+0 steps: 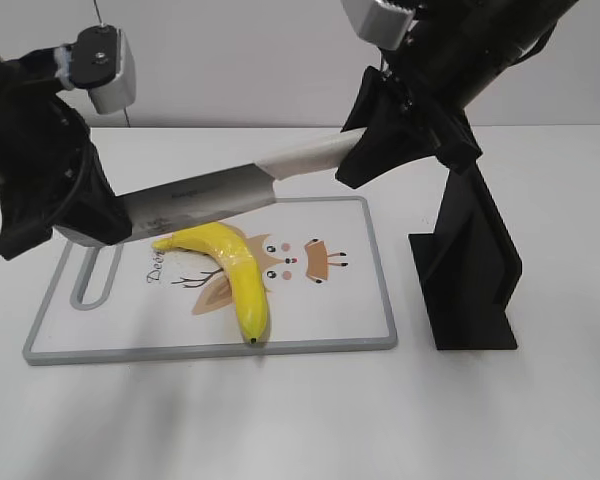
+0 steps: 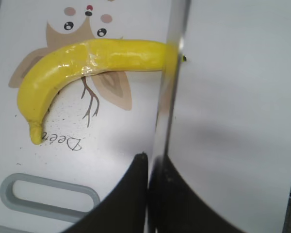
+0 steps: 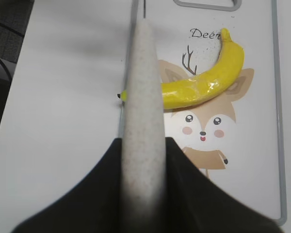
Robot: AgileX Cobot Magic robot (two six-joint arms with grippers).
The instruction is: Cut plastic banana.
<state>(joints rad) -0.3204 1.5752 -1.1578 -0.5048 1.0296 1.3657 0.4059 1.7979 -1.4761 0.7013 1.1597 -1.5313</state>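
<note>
Right gripper (image 1: 365, 160) clenched on the pale handle (image 1: 305, 153) of a kitchen knife, jaws pressed on both sides of it. Left gripper (image 1: 115, 225) closed on the far end of the knife blade (image 1: 205, 195), fingers tight on either face. Knife spans between the two pincers, raised above the board. Plastic banana (image 1: 230, 268) lies on the deer-print cutting board (image 1: 370, 270), below the blade and between both pincers, uncut. Black stand (image 1: 470, 270) sits just beside the board, under the right gripper.

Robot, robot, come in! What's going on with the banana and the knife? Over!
Right tool shut on pale knife handle; left tool shut on blade tip. Curved glossy yellow plastic banana uncut on deer-print cutting board. Nothing blocking.
</note>
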